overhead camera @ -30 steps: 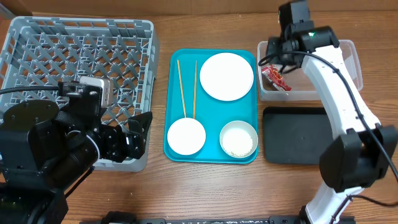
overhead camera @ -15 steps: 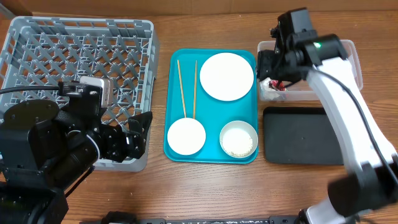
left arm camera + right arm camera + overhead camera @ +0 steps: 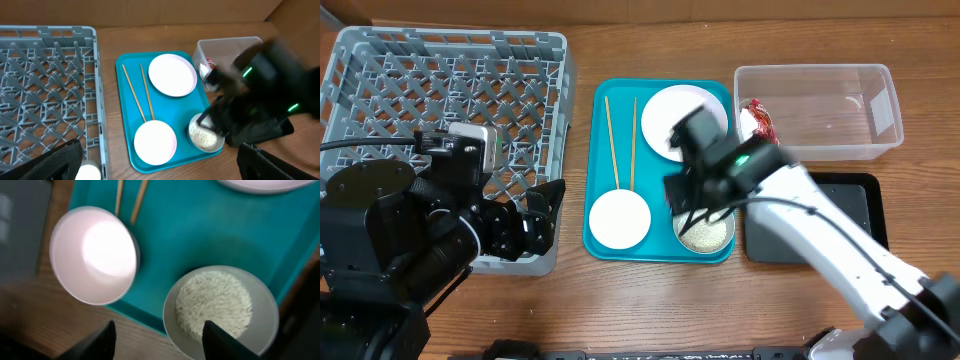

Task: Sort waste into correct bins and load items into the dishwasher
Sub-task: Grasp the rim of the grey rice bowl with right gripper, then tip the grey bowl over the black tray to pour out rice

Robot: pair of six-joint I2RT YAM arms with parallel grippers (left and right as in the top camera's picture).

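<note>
1. Treat the step in hand as grasping the greenish bowl (image 3: pixel 705 228) that holds the rice-like grains (image 3: pixel 214 302). Find it in the near right corner of the teal tray (image 3: pixel 660 205). Probably meant for emptying into the black tray (image 3: pixel 860 200) beside it.
2. Use the right end effector (image 3: pixel 159 330), seen with fingers spread apart and empty. In the wrist view, appears to straddle the bowl's rim from above, one finger over the grains and one outside. Cannot tell yet whether touching.
3. Lower straight down and pinch only the bowl's wall, keeping the inner finger shallow so as not to plough through the heap.
4. Avoid nudging the pinkish bowl (image 3: pixel 95 255), just beside on the same tray.
5. Lift level and tilt only once over the bin; expect loose grains to spill at any early lean.
6. Leave the plate (image 3: pixel 665 115) and chopsticks (image 3: pixel 620 140) for the dish rack (image 3: pixel 440 80) afterwards.
7. Against a second ago, note the right arm gone from above the clear tub (image 3: pixel 815 152) and swung across to the teal tray.
8. See the snack wrapper (image 3: pixel 758 120) lying alone in the tub's left end, as before.
9. Count the left end effector (image 3: pixel 542 215) unchanged: fingers apart, empty, parked at the rack's near right corner above the surface.
</note>
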